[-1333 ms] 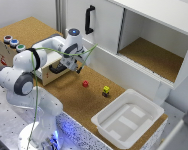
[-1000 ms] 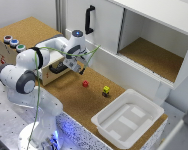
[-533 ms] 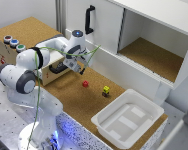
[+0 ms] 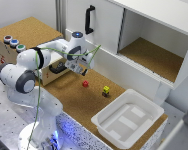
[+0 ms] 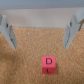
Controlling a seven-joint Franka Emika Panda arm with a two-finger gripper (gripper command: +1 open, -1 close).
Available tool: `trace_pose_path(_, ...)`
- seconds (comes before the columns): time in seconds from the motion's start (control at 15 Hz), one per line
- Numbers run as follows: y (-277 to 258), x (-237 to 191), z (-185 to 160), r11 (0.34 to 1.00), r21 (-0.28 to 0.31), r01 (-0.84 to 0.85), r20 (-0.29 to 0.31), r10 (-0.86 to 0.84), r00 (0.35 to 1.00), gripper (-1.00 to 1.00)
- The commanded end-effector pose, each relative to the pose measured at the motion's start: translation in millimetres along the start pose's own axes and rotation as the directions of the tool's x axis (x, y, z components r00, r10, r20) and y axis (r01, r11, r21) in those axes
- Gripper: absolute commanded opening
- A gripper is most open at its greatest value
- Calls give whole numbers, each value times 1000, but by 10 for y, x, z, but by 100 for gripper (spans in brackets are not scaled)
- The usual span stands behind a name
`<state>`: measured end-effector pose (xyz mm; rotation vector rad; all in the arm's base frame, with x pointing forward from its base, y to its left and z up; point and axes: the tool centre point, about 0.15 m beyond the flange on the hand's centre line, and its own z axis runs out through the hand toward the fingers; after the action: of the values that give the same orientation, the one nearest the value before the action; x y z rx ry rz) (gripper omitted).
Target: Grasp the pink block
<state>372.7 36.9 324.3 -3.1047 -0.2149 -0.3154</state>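
Observation:
The pink block (image 4: 85,84) is a tiny reddish-pink cube on the cork tabletop. In the wrist view the pink block (image 5: 48,64) shows a dark letter on its face. My gripper (image 4: 82,71) hangs above the block and a little behind it, without touching it. In the wrist view the gripper (image 5: 41,36) is open and empty. Its two fingers (image 5: 7,32) stand wide apart, and the block lies outside the gap between them.
A small yellow-and-black block (image 4: 106,90) lies at the exterior view's right of the pink one. A white bin (image 4: 144,131) stands at the front right. A white cabinet with a black handle (image 4: 89,20) and an open shelf is behind. A box with coloured buttons (image 4: 13,43) is at the left.
The gripper shifted slightly toward the exterior view's right at first and has since moved a little further. The blocks have not moved.

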Motion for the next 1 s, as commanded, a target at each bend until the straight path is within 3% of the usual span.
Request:
trace_pose_path(0.0,-33,17,581,996,-92,21,-13,-23,1000,100)
trace_pose_path(0.2,-2,97,843,986,-157,-52,-27,49,998,100)
trace_pose_path(0.33,-1,121,1024,983,-173,-61,-5,61,998,100)
trace_pose_path(0.6,11,241,1114,987,-147,-68,4,69,998,100)
trace_pose_path(0.93,151,345,1224,984,-154,-88,20,92,996,100)
